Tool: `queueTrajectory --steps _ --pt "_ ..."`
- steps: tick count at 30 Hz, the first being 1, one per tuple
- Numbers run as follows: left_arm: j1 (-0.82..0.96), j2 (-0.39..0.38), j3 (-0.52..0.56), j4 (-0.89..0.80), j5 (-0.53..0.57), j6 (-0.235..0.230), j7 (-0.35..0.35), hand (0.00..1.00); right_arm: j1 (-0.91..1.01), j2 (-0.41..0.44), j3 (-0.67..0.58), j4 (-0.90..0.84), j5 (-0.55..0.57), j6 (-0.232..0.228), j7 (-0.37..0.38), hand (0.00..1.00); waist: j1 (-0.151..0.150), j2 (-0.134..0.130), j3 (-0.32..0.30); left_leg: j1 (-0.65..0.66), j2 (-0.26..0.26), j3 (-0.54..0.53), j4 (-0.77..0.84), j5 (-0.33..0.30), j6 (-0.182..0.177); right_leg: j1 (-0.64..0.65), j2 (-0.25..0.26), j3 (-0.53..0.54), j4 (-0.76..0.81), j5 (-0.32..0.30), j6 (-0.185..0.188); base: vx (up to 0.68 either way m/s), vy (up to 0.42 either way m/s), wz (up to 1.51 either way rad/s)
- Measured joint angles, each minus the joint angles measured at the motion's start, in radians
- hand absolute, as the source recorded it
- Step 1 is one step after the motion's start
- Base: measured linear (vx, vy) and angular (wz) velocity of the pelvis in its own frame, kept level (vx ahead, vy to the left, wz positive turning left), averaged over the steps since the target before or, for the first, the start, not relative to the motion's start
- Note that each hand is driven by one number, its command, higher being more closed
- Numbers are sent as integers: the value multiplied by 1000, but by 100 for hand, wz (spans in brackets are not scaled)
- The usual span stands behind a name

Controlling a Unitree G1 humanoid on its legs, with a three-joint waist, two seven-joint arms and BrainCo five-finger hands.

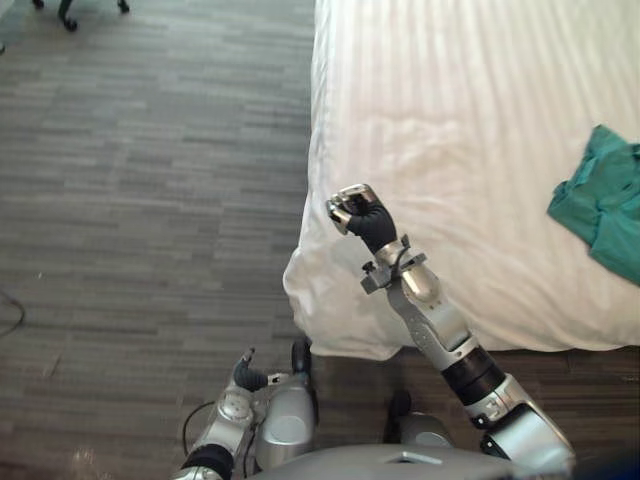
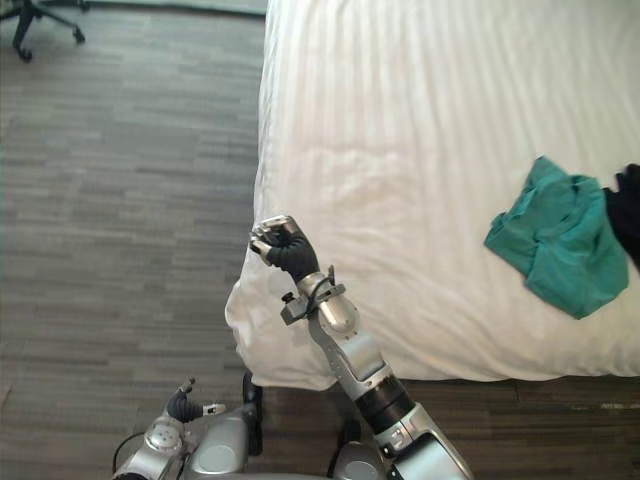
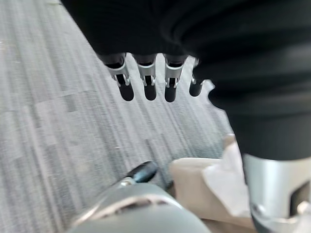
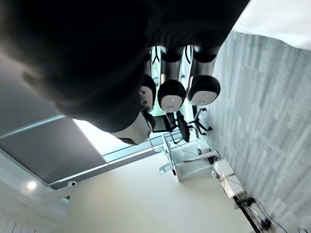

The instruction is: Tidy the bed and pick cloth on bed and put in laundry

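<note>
Right hand (image 1: 355, 212) raised, fisted, left hand (image 1: 245, 376) low

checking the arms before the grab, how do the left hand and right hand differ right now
The right hand is raised over a corner of the bed; the left hand hangs low over the floor. The right hand's fingers are curled into a fist; the left hand's fingers look relaxed. Both hold nothing, away from the green cloth.

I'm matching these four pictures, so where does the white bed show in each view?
Left eye view: the white bed fills the right side.
Right eye view: likewise, filling the right side.
Left wrist view: its corner lies past the fingers of the left hand.
Right wrist view: a white strip, apparently its edge, beside the floor.
Shared landmark: the grey plank floor along the bed's edge.
</note>
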State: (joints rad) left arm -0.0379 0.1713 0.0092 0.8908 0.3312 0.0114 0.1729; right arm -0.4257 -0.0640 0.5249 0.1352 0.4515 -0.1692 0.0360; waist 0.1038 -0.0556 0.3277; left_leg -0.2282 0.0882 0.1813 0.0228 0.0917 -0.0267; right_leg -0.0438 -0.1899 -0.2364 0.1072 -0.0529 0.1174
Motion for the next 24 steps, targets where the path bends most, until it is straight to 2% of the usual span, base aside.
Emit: queueTrajectory --steps 3,7,11,16,19,24 --pt "-44 0 1 3 -8 0 12 0 -6 7 61 23 17 1 1 100 5 9 51 -61 10 -14 31 9 -3 -55 4 -1 35 -30 11 -110 -25 7" --pt "-119 -2 2 37 -44 -9 34 0 -12 10 143 69 35 1 4 100 11 29 85 -163 27 -32 99 9 -6 -152 9 -1 112 -79 23 -116 -20 6" --pt "-146 -7 30 40 -83 -21 47 0 -43 25 159 162 34 3 20 100 15 51 98 -253 40 -43 106 29 -19 -264 14 -4 169 -100 10 -102 -2 1" --pt "-183 -19 96 68 -118 -24 54 0 -84 36 59 319 22 4 17 100 25 68 111 -359 40 -52 123 48 -21 -407 -7 -2 281 -128 16 -36 0 8" --pt "-187 -57 162 60 -125 -27 52 0 -102 52 -42 418 -40 5 -4 100 24 76 123 -405 33 -50 127 58 -22 -479 -26 -1 350 -155 14 -1 -20 9" --pt "-185 -91 190 -24 -140 -35 43 0 -75 71 -99 497 -123 33 -29 100 24 78 126 -447 37 -44 136 64 -28 -541 -40 -3 416 -188 7 22 -60 8"
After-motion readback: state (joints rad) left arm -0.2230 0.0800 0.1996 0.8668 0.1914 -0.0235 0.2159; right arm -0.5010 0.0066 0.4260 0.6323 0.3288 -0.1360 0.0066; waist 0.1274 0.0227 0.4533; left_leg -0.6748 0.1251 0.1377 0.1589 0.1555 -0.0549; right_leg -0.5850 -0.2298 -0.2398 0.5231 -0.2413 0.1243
